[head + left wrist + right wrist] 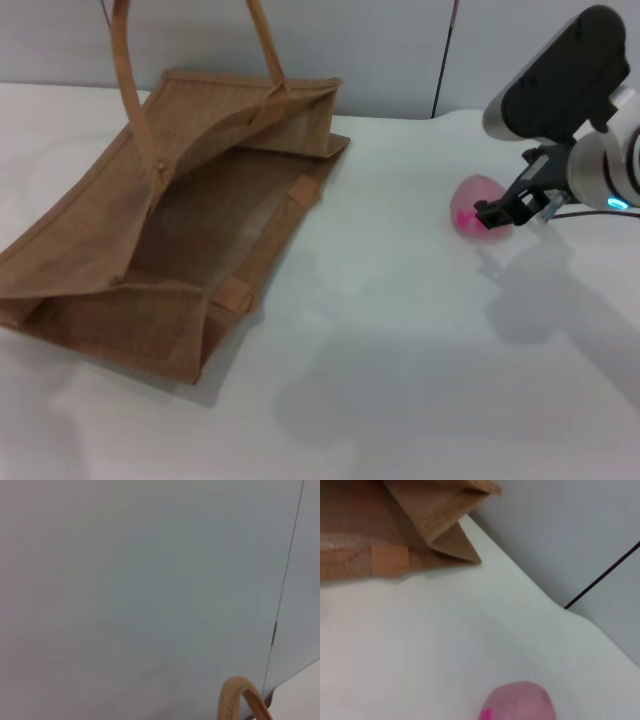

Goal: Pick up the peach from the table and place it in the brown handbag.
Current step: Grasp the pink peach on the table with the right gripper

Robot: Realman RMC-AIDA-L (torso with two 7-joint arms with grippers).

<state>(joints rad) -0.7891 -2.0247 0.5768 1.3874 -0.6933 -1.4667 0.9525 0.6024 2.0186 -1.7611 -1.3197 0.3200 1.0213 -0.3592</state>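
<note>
The setting looked like a bare lab or test room. A broad plain white table [400, 380] ran under and all around the right gripper [497, 214], and behind the claw stood smooth pale grey wall panels [380, 50] split by a thin dark seam [443, 60]. Across the table from the claw lay only a brown handbag [170, 220].

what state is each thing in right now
peach: on the table, not lifted
handbag: on the table, mouth open, nothing visible inside
right end effector: at the peach, grip unclear
left end effector: out of view
</note>
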